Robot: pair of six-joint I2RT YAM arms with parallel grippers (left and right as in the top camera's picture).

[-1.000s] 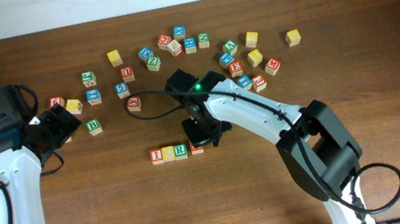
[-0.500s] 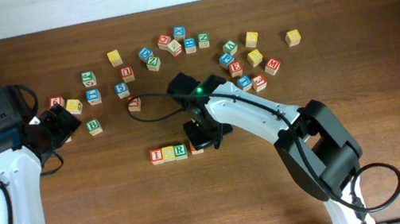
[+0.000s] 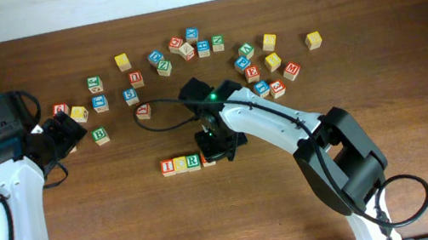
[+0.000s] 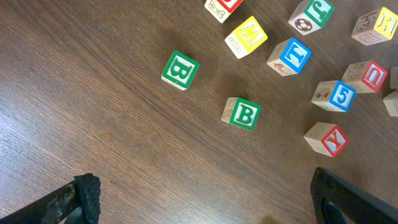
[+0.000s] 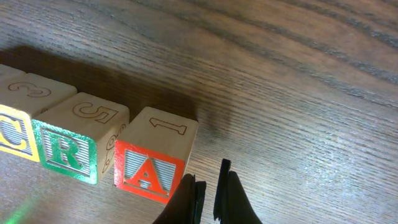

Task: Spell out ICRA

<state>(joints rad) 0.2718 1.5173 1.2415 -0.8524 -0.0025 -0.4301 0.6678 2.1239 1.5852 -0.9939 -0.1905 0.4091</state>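
A short row of cubes lies mid-table: red I (image 3: 168, 167), yellow C (image 3: 180, 164), green R (image 3: 193, 161) and, partly under the right arm, red A (image 3: 208, 159). The right wrist view shows C (image 5: 12, 134), R (image 5: 65, 149) and A (image 5: 149, 171) side by side, with A close against R; I is outside that view. My right gripper (image 5: 210, 173) is shut on nothing, its tips at A's right side (image 3: 216, 144). My left gripper (image 4: 211, 205) is open over bare wood at the far left (image 3: 70, 132), away from the row.
Many other letter cubes are scattered across the back of the table (image 3: 257, 66). Two green B cubes (image 4: 180, 70) (image 4: 242, 114) lie ahead of the left gripper, with a yellow cube (image 4: 247, 36) and a blue cube (image 4: 290, 55) beyond. A black cable (image 3: 155, 103) loops behind the row.
The shut right gripper has shifted slightly left, and the A cube has moved with it closer to the R. The left arm has stayed still.
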